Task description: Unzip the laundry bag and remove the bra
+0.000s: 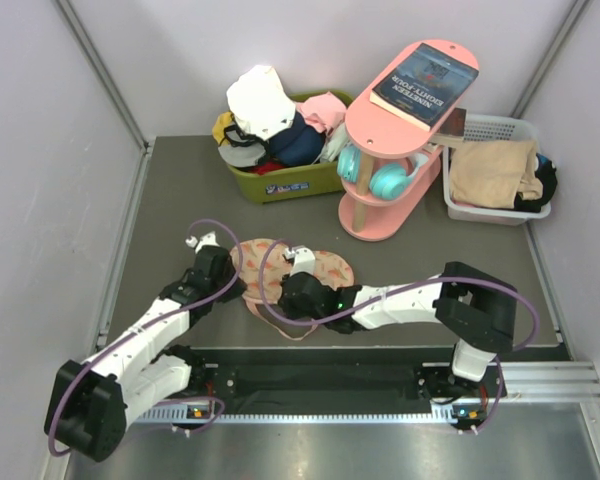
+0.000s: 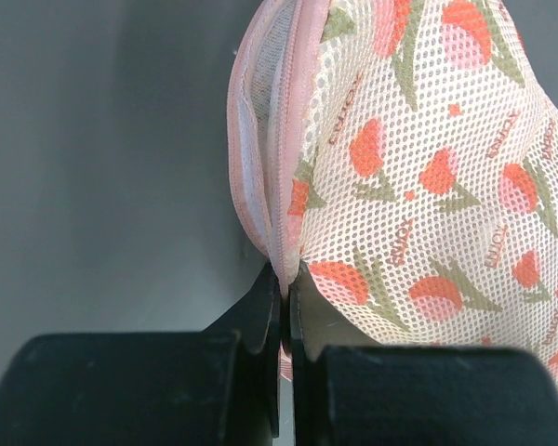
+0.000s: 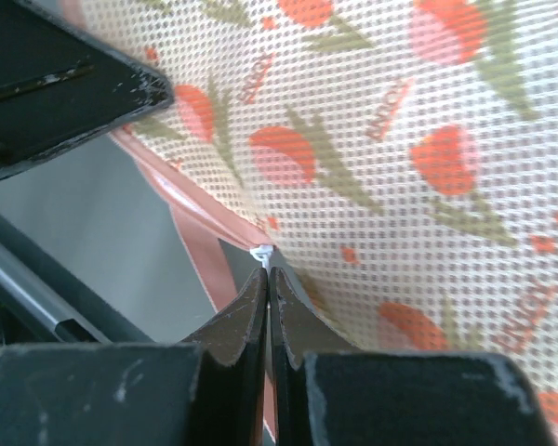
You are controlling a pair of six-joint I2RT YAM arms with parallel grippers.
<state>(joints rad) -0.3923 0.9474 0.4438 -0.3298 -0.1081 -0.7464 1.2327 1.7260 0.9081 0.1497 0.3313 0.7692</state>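
Observation:
The laundry bag [image 1: 315,270], peach mesh with orange-red prints and pink trim, lies on the grey table between both arms. My left gripper [image 1: 236,284] is at its left end, shut on the pink zip edge [image 2: 281,251]; the bag [image 2: 428,167] fills the right of that view. My right gripper [image 1: 286,296] is at the bag's near edge, shut on a small white zip pull [image 3: 263,252] beside the pink trim [image 3: 186,209]; the mesh [image 3: 381,139] rises above it. The bra is hidden.
A green bin [image 1: 280,182] of clothes stands at the back. A pink two-tier stand [image 1: 365,220] with a book [image 1: 425,85] and headphones [image 1: 388,180] is to its right. A white basket [image 1: 460,205] holds a tan folded cloth [image 1: 492,170]. A black finger [image 3: 56,84] shows at upper left.

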